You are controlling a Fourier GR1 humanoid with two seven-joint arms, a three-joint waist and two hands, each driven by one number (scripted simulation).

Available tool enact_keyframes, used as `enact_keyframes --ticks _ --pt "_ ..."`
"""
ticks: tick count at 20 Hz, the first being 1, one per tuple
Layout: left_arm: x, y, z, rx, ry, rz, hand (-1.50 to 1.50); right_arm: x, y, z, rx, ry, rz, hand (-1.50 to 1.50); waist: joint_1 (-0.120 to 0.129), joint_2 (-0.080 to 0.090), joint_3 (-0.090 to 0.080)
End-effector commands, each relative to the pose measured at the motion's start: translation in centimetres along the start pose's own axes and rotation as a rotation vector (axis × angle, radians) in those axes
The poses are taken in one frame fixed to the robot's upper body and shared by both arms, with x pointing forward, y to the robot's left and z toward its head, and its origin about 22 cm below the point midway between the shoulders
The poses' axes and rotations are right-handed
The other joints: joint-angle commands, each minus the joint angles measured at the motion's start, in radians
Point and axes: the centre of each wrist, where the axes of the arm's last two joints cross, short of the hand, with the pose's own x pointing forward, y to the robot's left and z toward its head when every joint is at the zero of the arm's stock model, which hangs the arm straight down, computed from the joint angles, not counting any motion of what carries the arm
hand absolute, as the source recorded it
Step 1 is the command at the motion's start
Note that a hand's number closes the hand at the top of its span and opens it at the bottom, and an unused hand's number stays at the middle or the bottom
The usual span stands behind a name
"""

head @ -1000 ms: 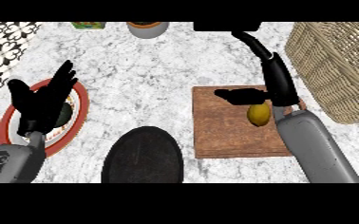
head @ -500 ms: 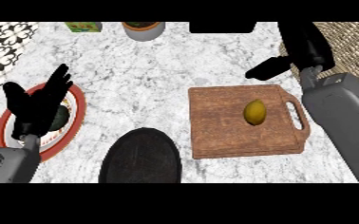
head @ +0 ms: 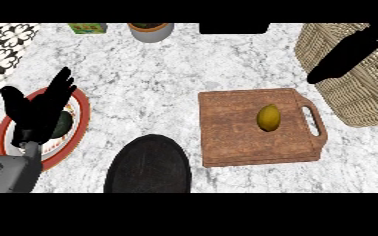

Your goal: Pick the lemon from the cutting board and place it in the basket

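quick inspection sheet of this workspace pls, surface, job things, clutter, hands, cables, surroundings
surface: white-grey marbled counter.
job's things: lemon lies alone on the wooden cutting board; wicker basket stands at the counter's right, beside the board's handle end.
clutter: black round plate at the near edge; red-rimmed plate at left, holding a dark green item I cannot identify; grey pot and a green box at the far edge.
hands: left hand open, fingers up, over the red-rimmed plate; right hand shows as a dark shape in front of the basket, holding nothing that shows.
cables: nothing seen.
surroundings: patterned tiles at far left.
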Motion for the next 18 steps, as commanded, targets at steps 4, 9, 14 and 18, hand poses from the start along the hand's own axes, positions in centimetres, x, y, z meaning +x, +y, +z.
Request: enact_keyframes --ticks 4,9,14,18 --pt "-0.5 1.4 0.3 0.013 -0.002 -0.008 0.0 -1.9 -1.8 4.7 0.147 -0.011 -0.039 -1.5 -0.007 0.001 0.001" --pt "-1.4 0.0 0.7 -0.001 0.001 -0.013 0.0 -5.8 -0.4 7.7 0.116 -0.038 -0.154 -1.5 -0.002 0.003 0.002" --pt "-0.1 0.5 -0.5 0.003 -0.011 0.005 0.0 -9.4 3.5 8.6 0.024 -0.082 -0.234 -1.5 0.004 0.008 0.003" --pt "0.5 1.0 -0.4 0.008 -0.022 0.008 0.0 -10.4 7.4 9.4 0.021 -0.079 -0.241 -1.5 0.009 0.009 0.002"
